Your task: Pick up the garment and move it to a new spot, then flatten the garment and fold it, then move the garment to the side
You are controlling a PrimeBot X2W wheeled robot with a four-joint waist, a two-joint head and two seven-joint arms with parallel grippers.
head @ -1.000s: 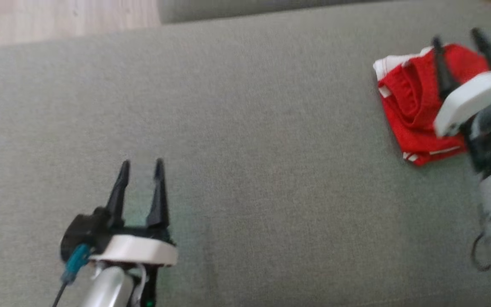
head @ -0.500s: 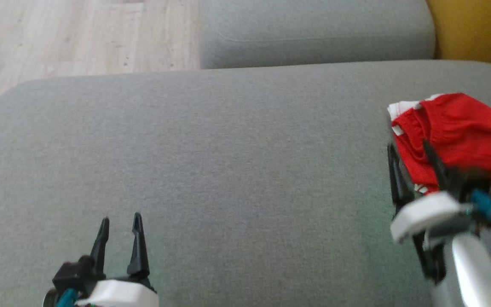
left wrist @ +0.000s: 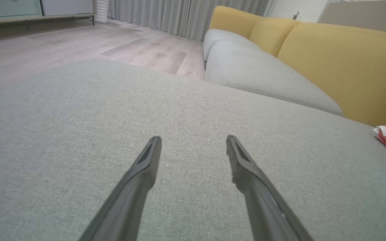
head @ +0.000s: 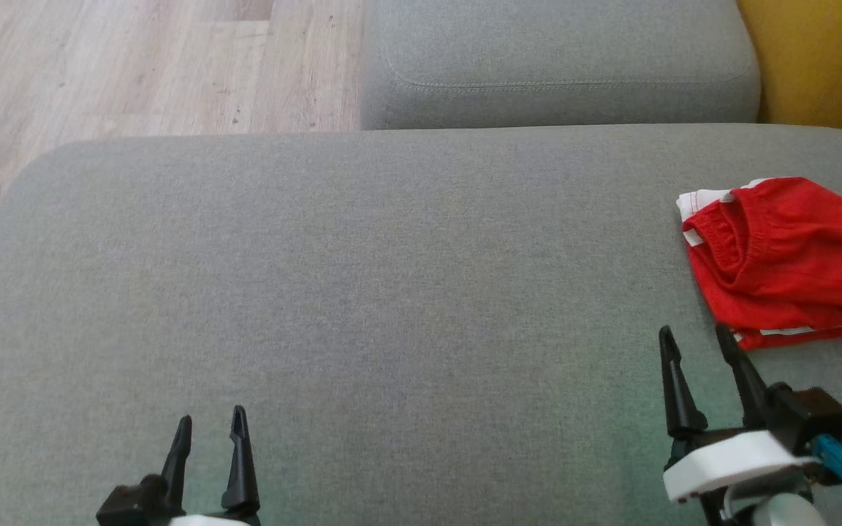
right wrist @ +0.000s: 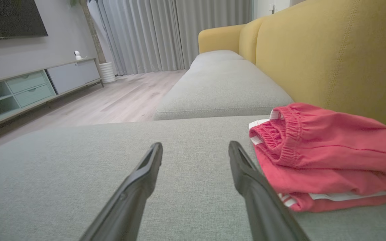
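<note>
The garment (head: 786,263) lies folded at the sofa's (head: 392,292) right side — task seemingly done — left claw (head: 211,413) and right claw (head: 695,329) released.

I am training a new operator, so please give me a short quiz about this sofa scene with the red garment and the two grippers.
1. True or false: the right gripper holds the red garment.
2. The garment lies on: A) the wooden floor; B) the grey seat cushion; C) the TV cabinet.
3. Which gripper is nearer the garment?
Key: 1 false, its jaws stand open; 2 B; 3 the right.
</note>
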